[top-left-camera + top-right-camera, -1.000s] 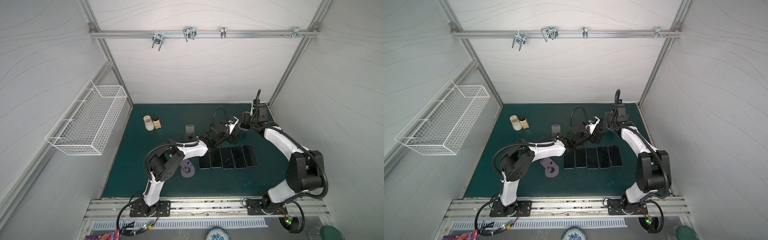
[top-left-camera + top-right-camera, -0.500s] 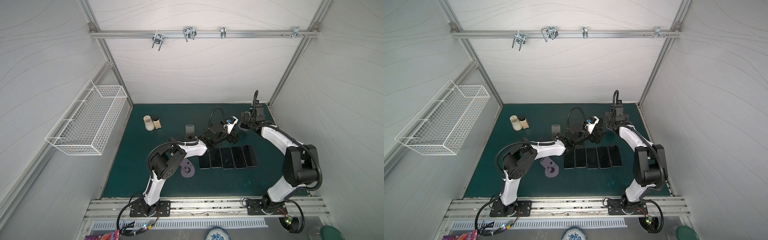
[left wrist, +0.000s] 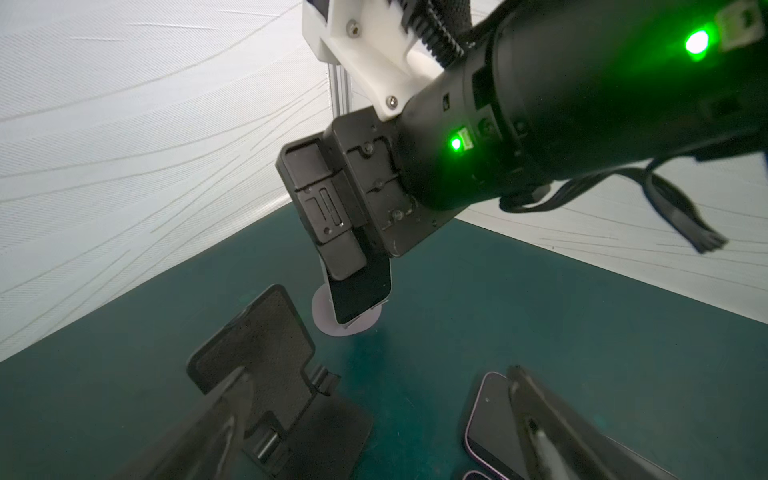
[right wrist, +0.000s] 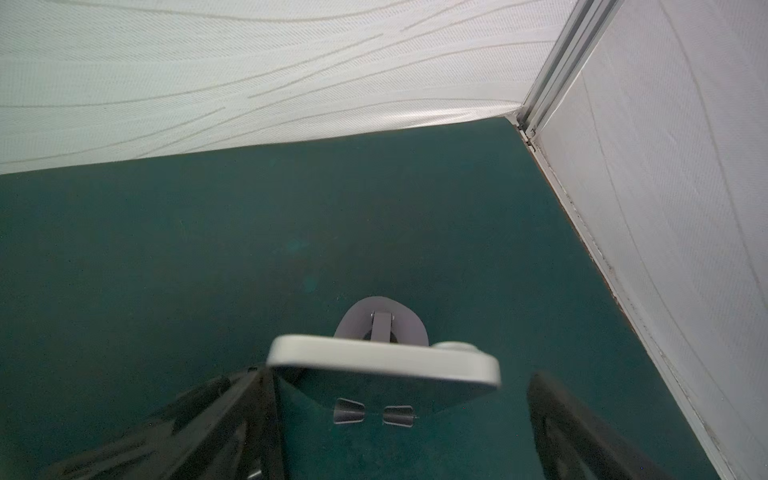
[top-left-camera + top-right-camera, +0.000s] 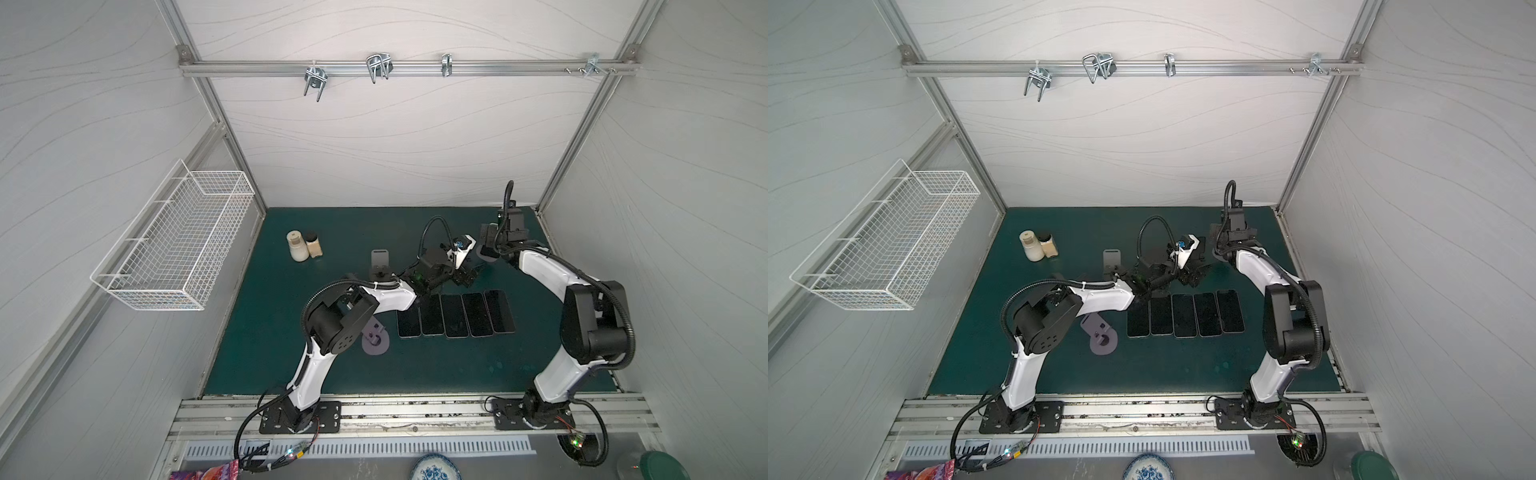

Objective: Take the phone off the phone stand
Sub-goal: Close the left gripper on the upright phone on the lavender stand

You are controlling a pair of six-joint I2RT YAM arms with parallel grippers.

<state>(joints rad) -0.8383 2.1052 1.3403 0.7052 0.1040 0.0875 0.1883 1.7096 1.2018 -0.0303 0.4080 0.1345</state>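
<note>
A phone (image 4: 382,359) with a pale rim stands upright on a grey round-based phone stand (image 4: 380,320) at the back right of the green mat. My right gripper (image 4: 399,382) hangs over the phone, open. One finger (image 4: 249,399) is close against one end of the phone, and the other finger (image 4: 552,411) stands apart from it. The left wrist view shows the same phone (image 3: 361,291) under the right gripper's body. In both top views the right gripper (image 5: 486,249) (image 5: 1219,245) covers the phone. My left gripper (image 5: 465,276) (image 3: 374,415) is open and empty, low over the mat nearby.
Several dark phones (image 5: 455,313) lie flat in a row mid-mat. A black stand (image 3: 266,361) lies by the left gripper's finger. Another black stand (image 5: 379,262) is upright, and a grey stand (image 5: 375,338) lies flat. Two bottles (image 5: 297,246) sit back left. A wire basket (image 5: 174,241) hangs on the left wall.
The right arm has swung its elbow inward and its gripper has shifted slightly left over the phone. The left arm has barely moved. Both grippers stay open.
</note>
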